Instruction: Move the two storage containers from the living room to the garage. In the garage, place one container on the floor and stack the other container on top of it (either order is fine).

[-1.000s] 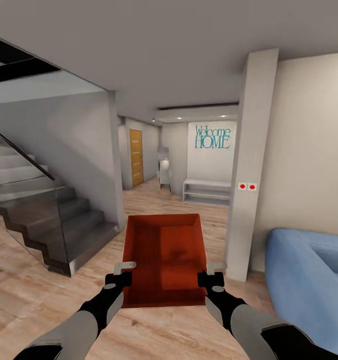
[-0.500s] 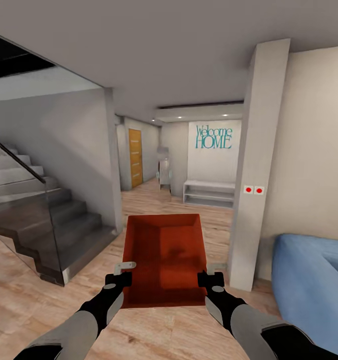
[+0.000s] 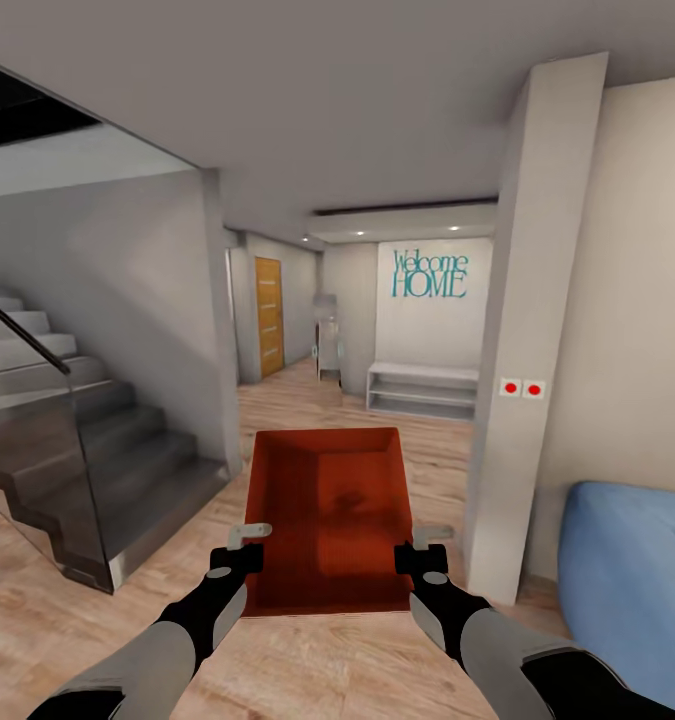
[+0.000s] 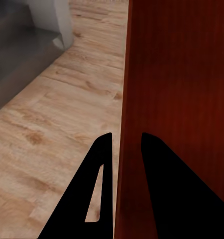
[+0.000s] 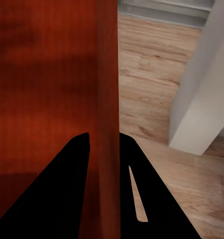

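Orange-red storage container (image 3: 327,515) pinched by its side walls, left gripper (image 3: 239,548) and right gripper (image 3: 423,548) each clamping one. Thin-wall grip may slip. Pillar (image 3: 517,400) close on the right, could clip it.

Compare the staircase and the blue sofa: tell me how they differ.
The staircase is dark grey, stepped and hard-edged, on the robot's left behind a glass panel; the blue sofa is soft, rounded and low, on the right beside the pillar. Both stand on the wood floor.
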